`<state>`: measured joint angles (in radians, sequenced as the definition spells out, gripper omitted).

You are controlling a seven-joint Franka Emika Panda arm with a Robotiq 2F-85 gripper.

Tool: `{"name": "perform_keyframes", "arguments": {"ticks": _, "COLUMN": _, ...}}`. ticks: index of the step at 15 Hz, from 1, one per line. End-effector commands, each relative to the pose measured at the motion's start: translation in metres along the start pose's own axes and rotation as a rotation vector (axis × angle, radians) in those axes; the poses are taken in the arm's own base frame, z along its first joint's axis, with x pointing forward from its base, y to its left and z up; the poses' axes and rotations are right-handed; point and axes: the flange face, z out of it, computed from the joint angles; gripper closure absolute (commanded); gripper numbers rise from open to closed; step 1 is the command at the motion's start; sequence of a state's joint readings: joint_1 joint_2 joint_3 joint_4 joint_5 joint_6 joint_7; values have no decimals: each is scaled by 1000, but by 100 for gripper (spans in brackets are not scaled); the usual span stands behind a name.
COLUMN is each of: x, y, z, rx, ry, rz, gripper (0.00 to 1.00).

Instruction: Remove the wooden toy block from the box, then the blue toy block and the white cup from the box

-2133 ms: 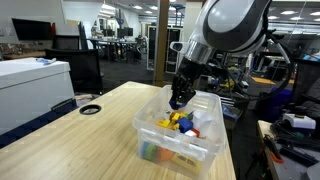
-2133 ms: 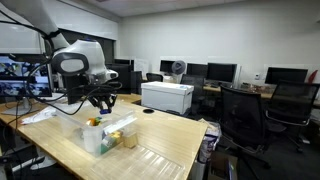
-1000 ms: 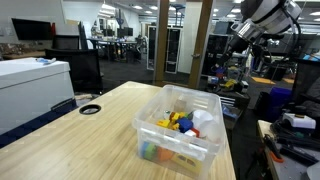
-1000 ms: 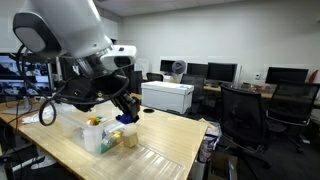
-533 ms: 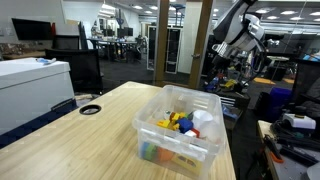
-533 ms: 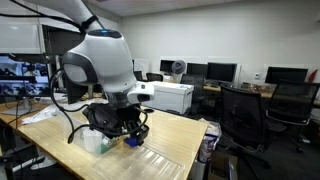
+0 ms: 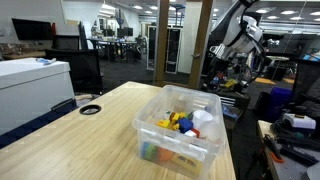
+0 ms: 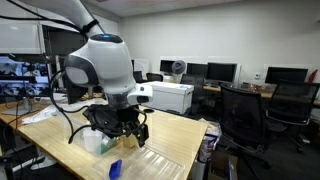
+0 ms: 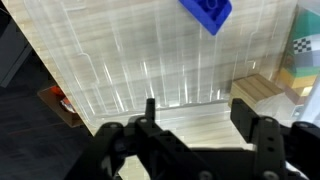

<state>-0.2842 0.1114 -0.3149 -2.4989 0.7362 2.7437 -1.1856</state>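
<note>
My gripper (image 9: 197, 112) stands open over the wooden table, nothing between its fingers (image 9: 246, 112). The blue toy block (image 9: 207, 12) lies free below it, and shows near the table's front (image 8: 115, 170) in an exterior view, under the gripper (image 8: 133, 133). The clear box (image 7: 180, 130) holds yellow and orange pieces and the white cup (image 7: 203, 120). A tan wooden block (image 9: 262, 90) lies inside the box, at the right of the wrist view. In an exterior view the box (image 8: 97, 142) is mostly hidden behind the arm.
A white storage box (image 8: 166, 96) stands behind the table, with office chairs (image 8: 243, 118) to its side. A round cable hole (image 7: 91, 109) is set in the tabletop. A white cabinet (image 7: 35, 85) flanks the table. The arm (image 7: 238, 35) rises beyond the table's far end.
The jaws have opened and the blue block has dropped away from them toward the table's front. A second ago the arm was carrying it away from the box.
</note>
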Motion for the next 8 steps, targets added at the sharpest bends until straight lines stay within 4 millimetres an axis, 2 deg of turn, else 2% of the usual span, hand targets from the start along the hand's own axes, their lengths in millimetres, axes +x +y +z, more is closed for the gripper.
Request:
{"name": "perform_keyframes", "arguments": {"ticks": 1, "x": 0, "y": -7, "z": -11, "rx": -1, "ry": 26, "rz": -27, "gripper": 0}}
{"name": "perform_keyframes", "arguments": {"ticks": 5, "x": 14, "y": -19, "z": -62, "rx": -23, "ry": 147, "rz": -71, "gripper": 0}}
{"name": "perform_keyframes", "arguments": {"ticks": 7, "x": 20, "y": -33, "z": -76, "rx": -19, "ry": 177, "rz": -111, "gripper": 0}}
{"name": "perform_keyframes", "arguments": {"ticks": 8, "x": 20, "y": -44, "z": -76, "rx": -12, "ry": 175, "rz": -141, "gripper": 0}}
